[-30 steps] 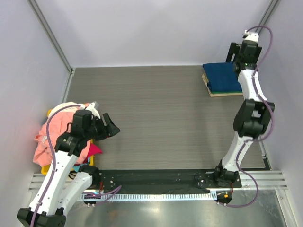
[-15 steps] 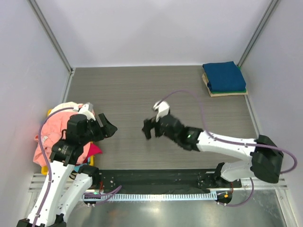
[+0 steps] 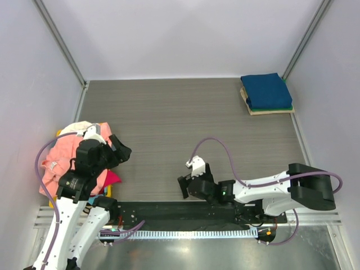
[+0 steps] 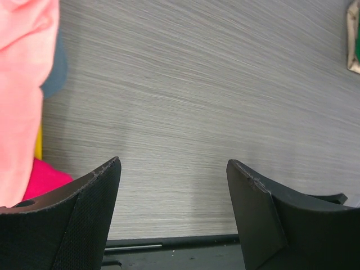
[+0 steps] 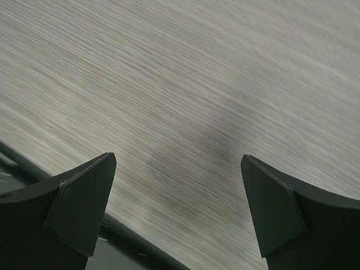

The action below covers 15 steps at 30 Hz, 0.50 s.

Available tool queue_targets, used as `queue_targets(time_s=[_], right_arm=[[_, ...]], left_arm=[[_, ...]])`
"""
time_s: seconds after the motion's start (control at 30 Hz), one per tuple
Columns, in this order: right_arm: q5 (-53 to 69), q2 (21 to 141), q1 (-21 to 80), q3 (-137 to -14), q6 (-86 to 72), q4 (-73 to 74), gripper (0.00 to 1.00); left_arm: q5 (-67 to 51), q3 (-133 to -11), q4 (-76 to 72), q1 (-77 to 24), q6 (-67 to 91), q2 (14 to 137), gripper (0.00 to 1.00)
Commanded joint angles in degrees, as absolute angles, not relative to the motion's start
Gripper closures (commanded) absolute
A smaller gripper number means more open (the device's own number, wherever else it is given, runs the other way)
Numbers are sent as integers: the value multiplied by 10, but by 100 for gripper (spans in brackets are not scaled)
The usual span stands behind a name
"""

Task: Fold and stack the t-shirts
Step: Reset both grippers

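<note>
Unfolded t-shirts (image 3: 62, 163), salmon pink uppermost, are heaped at the left edge of the worktop (image 3: 185, 124). A folded stack (image 3: 265, 90), navy blue over green, is set on a folded tan shirt (image 3: 264, 111) in the far right corner. The left tool (image 4: 174, 162) is held open and empty beside the heap. The right tool (image 5: 177, 157), likewise open, is poised at the near edge. Fetching the next shirt is judged the step in hand: pink cloth must be pinched and drawn clear.

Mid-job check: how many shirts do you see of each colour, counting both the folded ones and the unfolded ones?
Navy blue shirt, folded, far right: 1
Green shirt, folded under it: 1
Tan shirt, folded under the green: 1
Pink shirt, loose at left: 1
Cream shirt, loose at left: 1
Magenta shirt, loose at left: 1
Blue shirt, loose at left: 1
Total: 7 in view; more may be hidden under the loose ones.
</note>
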<state>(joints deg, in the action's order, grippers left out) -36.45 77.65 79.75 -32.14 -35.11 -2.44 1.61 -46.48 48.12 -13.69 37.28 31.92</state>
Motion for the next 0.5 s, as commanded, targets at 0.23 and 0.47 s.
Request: queue_targets(time_s=[0.23, 0.47], right_arm=[[-381, 699, 798, -198, -362, -232, 0], [-367, 744, 798, -215, -354, -243, 0]], left_arm=[[44, -471, 481, -120, 381, 311, 22], [54, -472, 481, -119, 377, 312, 24]])
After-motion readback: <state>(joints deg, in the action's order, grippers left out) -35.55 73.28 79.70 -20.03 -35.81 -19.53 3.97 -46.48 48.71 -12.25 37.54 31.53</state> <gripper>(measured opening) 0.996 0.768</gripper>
